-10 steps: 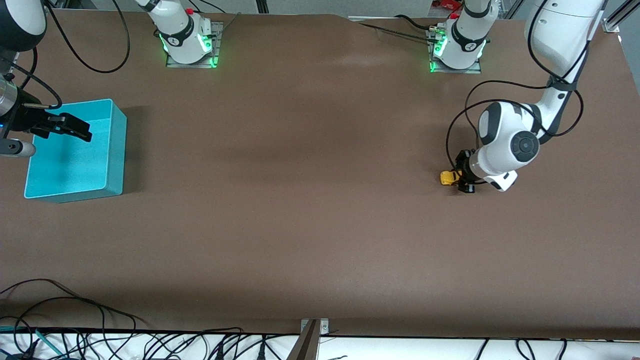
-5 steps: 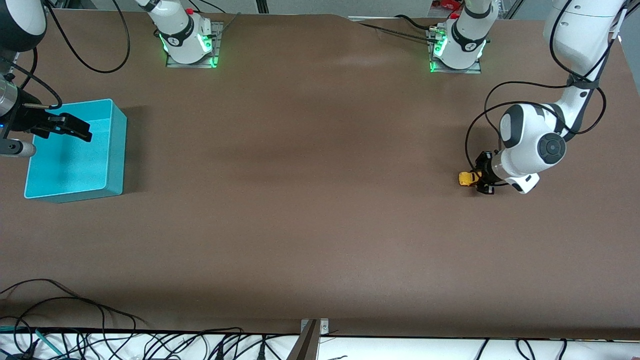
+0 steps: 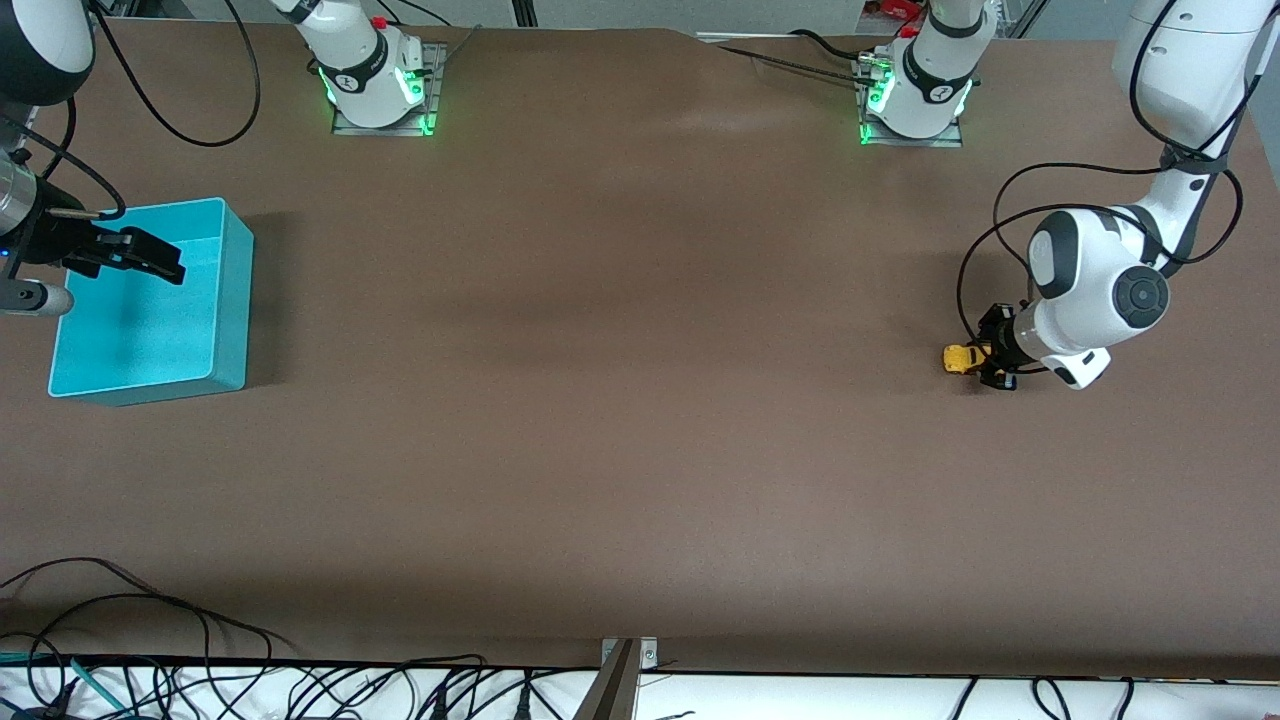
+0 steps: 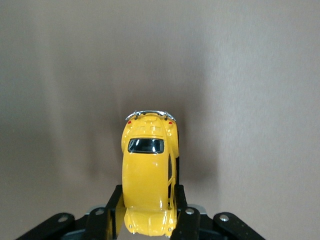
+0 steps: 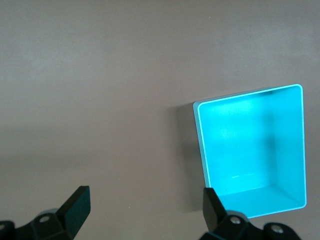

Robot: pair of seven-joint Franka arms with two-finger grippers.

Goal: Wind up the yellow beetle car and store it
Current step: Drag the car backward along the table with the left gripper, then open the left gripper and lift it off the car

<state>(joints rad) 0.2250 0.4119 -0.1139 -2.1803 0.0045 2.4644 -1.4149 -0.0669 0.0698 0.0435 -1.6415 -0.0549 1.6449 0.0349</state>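
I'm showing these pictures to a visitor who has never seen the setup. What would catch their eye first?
Probably the small yellow toy car, bright against the brown table at the left arm's end, pinched in the shut left gripper. Next, the teal box at the right arm's end, with the open right gripper hanging over it; nothing shows inside it in the right wrist view.

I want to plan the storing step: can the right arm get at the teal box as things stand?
Probably yes. The right pincer hangs open over the teal box, with nothing between them. The car is in the left pincer, toward the left arm's end.
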